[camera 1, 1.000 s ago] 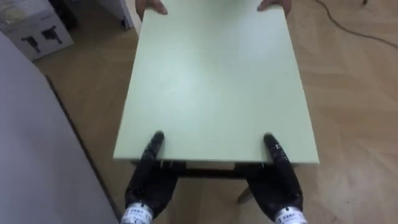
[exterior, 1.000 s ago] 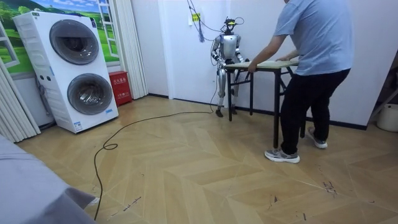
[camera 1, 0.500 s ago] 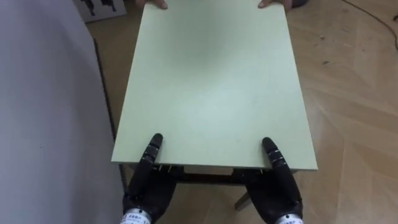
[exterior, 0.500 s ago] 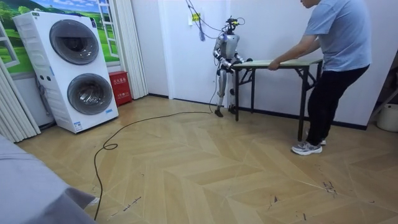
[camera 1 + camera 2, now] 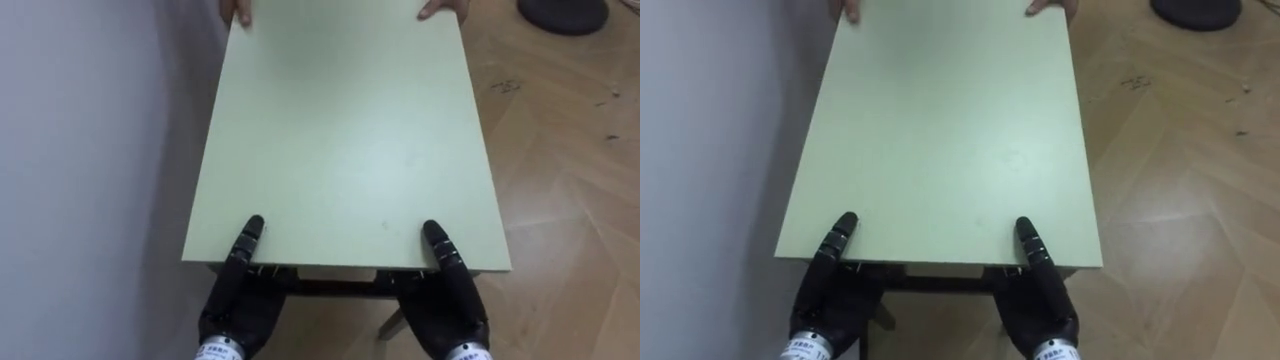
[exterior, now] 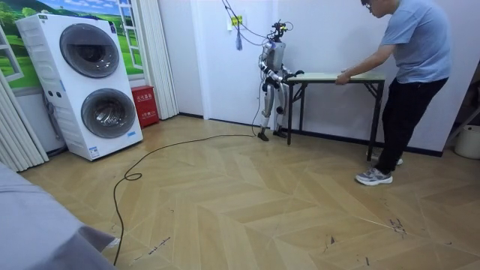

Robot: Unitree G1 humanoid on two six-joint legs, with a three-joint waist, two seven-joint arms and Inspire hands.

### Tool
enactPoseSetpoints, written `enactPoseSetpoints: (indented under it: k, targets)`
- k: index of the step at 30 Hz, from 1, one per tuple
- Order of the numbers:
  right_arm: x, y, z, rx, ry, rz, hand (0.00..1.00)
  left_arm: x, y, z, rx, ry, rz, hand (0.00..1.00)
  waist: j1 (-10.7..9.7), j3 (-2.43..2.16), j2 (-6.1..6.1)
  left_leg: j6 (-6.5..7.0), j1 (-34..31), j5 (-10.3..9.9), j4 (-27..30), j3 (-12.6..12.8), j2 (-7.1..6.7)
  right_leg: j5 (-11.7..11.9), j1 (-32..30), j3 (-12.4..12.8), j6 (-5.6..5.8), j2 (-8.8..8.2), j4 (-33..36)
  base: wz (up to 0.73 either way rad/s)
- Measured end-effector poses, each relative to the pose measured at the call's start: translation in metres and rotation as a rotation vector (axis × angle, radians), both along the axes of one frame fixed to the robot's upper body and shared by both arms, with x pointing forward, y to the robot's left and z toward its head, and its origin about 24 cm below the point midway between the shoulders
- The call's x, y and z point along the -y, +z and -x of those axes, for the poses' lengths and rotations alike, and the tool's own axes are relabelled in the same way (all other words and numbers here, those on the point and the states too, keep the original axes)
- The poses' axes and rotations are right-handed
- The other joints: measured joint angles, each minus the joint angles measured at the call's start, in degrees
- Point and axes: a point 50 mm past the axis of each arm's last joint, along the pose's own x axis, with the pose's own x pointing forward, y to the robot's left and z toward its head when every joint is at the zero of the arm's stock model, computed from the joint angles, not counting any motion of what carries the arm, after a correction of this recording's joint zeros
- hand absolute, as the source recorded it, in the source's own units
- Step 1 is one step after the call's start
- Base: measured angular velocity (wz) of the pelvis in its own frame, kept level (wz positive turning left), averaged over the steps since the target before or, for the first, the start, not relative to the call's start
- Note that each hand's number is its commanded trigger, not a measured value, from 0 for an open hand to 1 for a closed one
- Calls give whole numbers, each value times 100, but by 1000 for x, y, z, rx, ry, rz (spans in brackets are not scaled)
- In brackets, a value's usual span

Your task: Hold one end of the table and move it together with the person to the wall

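Since a second ago, table [image 5: 340, 130] and person [image 6: 416, 52] have swung round toward the room view's right, and the wall now runs close beside the table's left long edge. Nearest, the left hand [image 5: 240, 300] and right hand [image 5: 445, 300] each clamp the near short edge, thumb flat on top, the rest tucked beneath, level with each other near the corners. One table stretches lengthwise straight ahead; at its far short edge the person's hands [image 5: 238, 10], two, hold the corners, so any move likely follows that long axis.
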Motion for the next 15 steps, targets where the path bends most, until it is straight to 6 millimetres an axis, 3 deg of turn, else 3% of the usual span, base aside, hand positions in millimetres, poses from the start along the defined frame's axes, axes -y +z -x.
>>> enactPoseSetpoints:
  k: [5, 8, 9, 15]
  targets:
    - [-3, 0, -1, -9, -2, 13, 100, 0, -1, 0, -14, 13, 0, 100, -5, -1, 2, 34, 24, 38, -15, -51, -82, 0, 71, 26, 3, -41, 10, 25]
    - [-2, -1, 0, -19, -7, 20, 100, 2, -2, 1, -33, 15, 5, 100, 38, -1, 1, 62, 133, 53, -111, -19, -112, 0, 117, 245, 4, -70, 21, 2]
    - [-3, -1, 0, -21, -8, 19, 100, 3, -2, 2, -42, 16, 7, 100, 107, -1, 1, 66, 158, 52, -128, 34, -113, -5, 112, 353, 14, -84, 52, -11]
    - [-2, -2, 0, -38, -15, 23, 100, 6, -3, 2, -66, 22, 12, 100, 126, 14, 26, 151, 155, 2, -83, 359, -63, -64, 92, 344, 112, -125, 259, 8]
